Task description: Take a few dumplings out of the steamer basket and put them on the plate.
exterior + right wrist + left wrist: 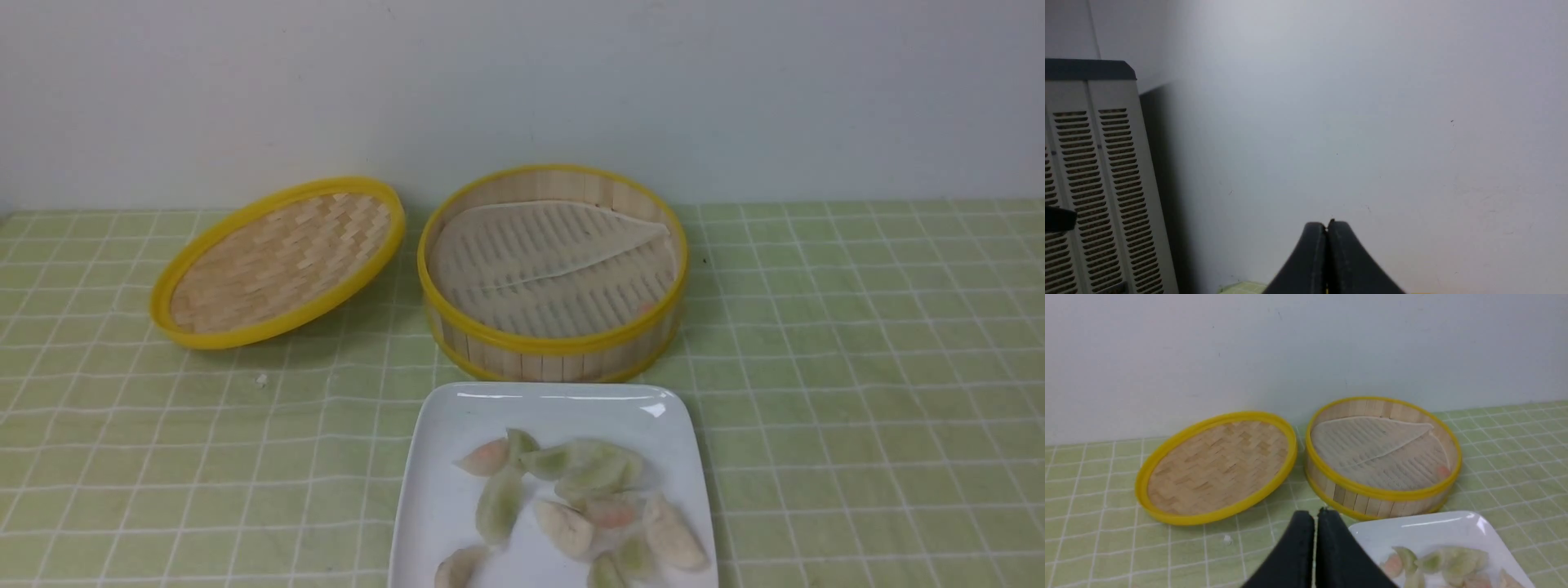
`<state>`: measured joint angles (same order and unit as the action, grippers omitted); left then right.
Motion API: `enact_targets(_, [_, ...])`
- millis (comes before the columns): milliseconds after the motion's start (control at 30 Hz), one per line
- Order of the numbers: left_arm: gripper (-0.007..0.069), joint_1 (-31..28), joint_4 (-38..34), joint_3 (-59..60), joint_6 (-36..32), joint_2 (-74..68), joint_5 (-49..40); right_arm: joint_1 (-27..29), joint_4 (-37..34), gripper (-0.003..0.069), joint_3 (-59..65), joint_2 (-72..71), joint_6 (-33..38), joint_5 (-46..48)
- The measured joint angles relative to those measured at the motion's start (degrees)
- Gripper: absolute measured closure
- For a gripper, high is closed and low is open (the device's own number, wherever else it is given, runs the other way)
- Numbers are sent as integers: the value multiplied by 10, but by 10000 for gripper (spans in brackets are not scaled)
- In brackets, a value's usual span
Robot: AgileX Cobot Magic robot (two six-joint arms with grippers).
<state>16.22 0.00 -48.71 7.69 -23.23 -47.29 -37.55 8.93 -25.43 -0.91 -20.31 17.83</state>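
The steamer basket [553,347] [1384,496] stands at the back of the table with its pale liner sheet [555,261] half folded over. A pinkish dumpling [1443,471] peeks out at the basket's wall. Just in front of it lies the white square plate [457,425] [1437,528] with several green, pink and whitish dumplings [584,474] piled on it. My left gripper [1315,516] is shut and empty, held high and back from the lid and plate. Raised and facing the wall, my right gripper [1327,226] is shut with nothing in it. Neither gripper shows in the front view.
The shallow woven lid [277,261] [1218,467] leans tilted to the left of the basket. A green checked cloth [857,367] covers the table, with a small white crumb [261,380] on it. A vented grey appliance [1094,183] stands by the wall.
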Motion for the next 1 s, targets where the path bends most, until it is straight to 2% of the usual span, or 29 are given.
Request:
enact_targets(167, [630,0,0,0,-7,60,-31,0,0,673,1,0,3,0])
enact_targets(300, [630,0,-27,0,-7,95,-32,0,0,673,1,0,4,0])
enact_targets(500, [630,0,-64,0,-7,109,-40,0,0,673,2,0,4,0])
enact_targets(767, [630,0,-69,0,-8,109,-50,0,0,673,2,0,4,0])
enact_targets(900, [630,0,-69,3,-19,109,-41,0,0,673,2,0,4,0])
enact_targets(1000, [630,0,-62,33,-46,113,10,0,0,673,2,0,4,0])
